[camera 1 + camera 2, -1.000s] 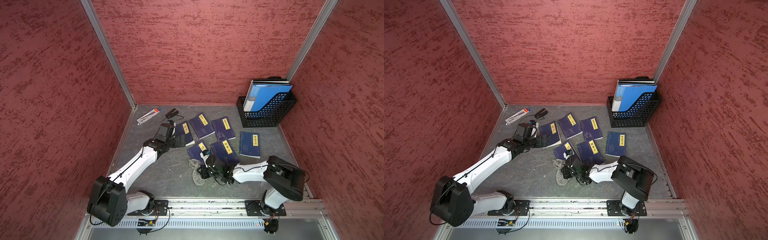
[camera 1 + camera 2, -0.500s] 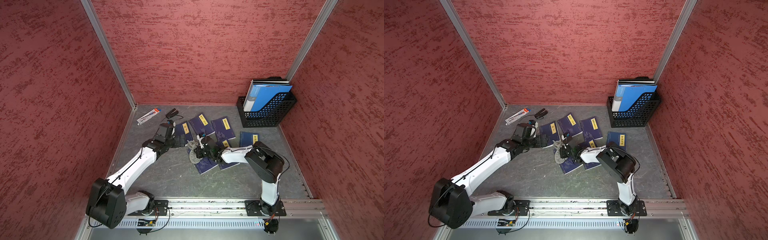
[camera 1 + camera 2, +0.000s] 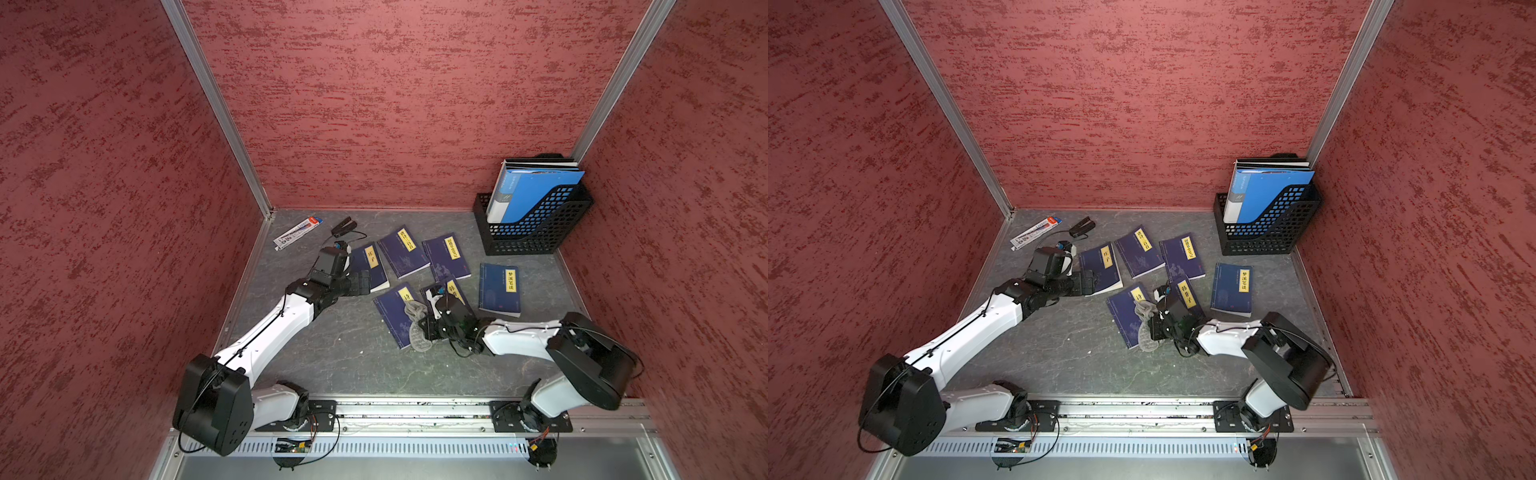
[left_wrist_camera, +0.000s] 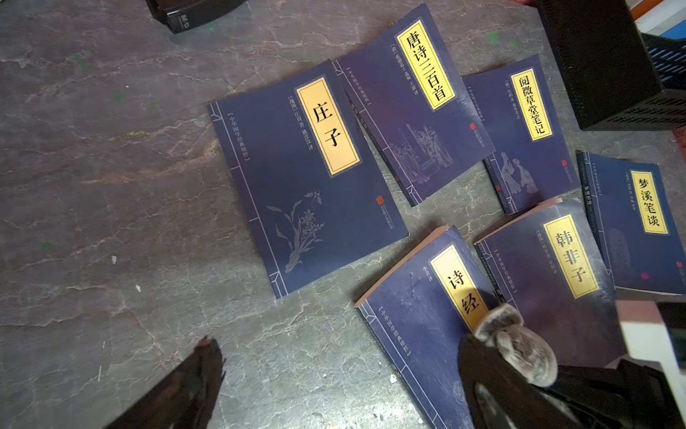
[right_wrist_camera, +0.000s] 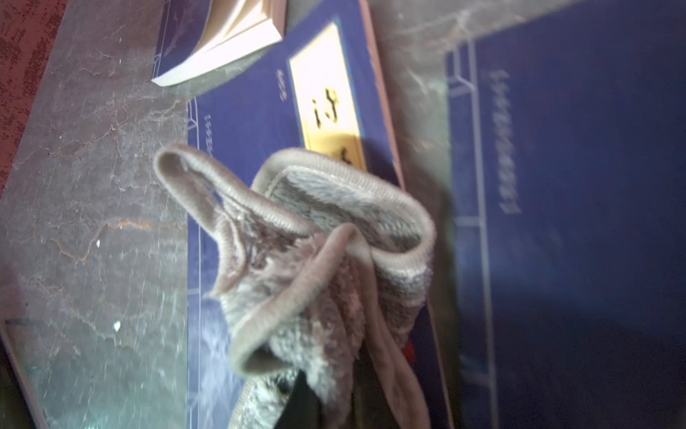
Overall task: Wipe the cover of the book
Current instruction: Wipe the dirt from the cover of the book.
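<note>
Step judged: wiping stroke. The right hand, pressed together on the grey terry cloth, holds it on the dark-blue paperback book with yellow title label, well apart from the black mesh file rack. Next: sweep toward the label; a neighbouring book lies just rack-side, open tabletop opposite. The left hand is spread, empty.
</note>
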Robot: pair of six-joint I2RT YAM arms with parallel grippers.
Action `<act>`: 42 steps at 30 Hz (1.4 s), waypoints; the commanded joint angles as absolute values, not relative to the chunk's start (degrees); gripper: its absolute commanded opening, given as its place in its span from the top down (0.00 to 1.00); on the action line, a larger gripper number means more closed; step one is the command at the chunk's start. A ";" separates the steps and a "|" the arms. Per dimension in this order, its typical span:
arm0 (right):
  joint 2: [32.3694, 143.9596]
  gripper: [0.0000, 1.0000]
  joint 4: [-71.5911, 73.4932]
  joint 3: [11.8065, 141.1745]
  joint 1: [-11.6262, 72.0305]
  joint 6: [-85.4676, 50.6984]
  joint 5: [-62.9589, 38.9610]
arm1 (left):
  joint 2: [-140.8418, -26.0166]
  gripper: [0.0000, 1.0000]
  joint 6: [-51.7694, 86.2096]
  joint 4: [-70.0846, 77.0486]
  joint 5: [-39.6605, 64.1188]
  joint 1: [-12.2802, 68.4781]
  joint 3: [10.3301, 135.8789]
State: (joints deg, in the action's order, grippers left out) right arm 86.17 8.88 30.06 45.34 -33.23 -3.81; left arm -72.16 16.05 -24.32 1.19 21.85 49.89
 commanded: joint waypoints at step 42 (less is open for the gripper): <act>97.31 0.88 0.75 34.88 46.13 -31.79 -0.40 | -72.49 0.00 16.24 -23.11 2.85 21.65 49.49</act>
State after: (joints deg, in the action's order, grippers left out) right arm 90.45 7.35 34.89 46.94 -34.39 -1.13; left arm -73.03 16.23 -23.49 2.11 21.82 49.58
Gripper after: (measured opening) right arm 0.123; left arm 0.996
